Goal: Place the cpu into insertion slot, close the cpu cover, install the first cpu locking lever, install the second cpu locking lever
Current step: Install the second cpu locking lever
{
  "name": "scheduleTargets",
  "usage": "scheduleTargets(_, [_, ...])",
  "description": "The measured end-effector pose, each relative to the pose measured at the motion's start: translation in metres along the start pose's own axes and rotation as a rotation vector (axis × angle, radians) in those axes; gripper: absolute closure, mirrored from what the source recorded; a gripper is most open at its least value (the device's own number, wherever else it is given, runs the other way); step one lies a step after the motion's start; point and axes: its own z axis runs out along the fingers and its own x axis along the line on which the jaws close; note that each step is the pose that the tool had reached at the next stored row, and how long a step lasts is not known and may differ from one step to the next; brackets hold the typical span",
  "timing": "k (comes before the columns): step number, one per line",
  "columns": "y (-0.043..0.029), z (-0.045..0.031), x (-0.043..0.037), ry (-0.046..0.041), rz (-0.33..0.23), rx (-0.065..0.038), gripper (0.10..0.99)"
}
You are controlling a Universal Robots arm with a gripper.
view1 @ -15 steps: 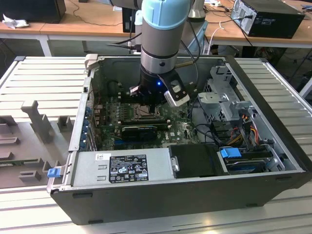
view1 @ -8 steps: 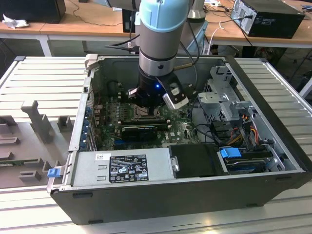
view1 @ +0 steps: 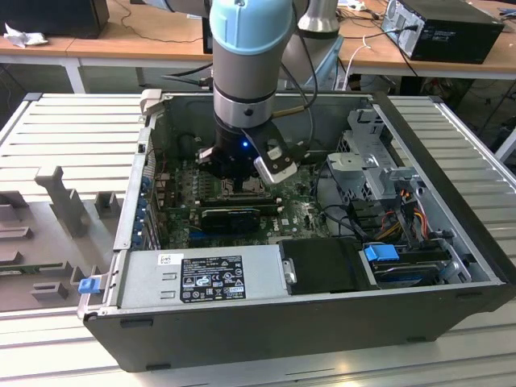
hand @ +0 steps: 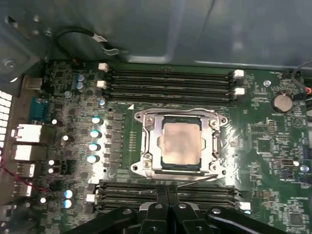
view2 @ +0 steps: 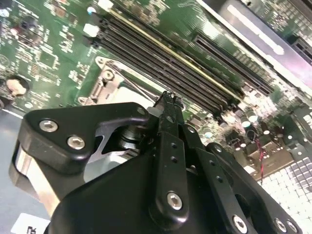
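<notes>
Now cpu (hand: 181,142) lies socketed just beyond closed fingers (hand: 167,194).

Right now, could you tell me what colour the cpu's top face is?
Silver-grey metal with a dull, slightly brownish tinge; the cpu shows best in the first wrist view.

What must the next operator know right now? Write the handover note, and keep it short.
Gripper: fingers together, low over the motherboard, just beside the socket.
Cpu: seated in the insertion slot.
Cpu cover: down, framing the chip.
Done: placing and cover.
Left: a thin wire lever lies by the fingertips. Neither lever can be confirmed as locked.
</notes>
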Motion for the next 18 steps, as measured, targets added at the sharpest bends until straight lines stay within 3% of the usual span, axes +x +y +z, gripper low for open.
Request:
scheduleTargets(4, [-0.0003,0.0030,0.0079,0.0001,0.000,-0.002,0.980])
scheduleTargets(8, [-0.0017,0.0103,0.0079,0.0000,0.000,-0.005,0.980])
scheduleTargets(11, [-0.0031,0.0185,0.0141,0.0003,-0.004,-0.020,0.980])
scheduleTargets(14, [-0.0052,0.0250,0.0152,0.0000,-0.004,-0.026,0.980])
scheduleTargets(18, [-0.0096,0.0286,0.0186,-0.0017,-0.006,-0.070,0.980])
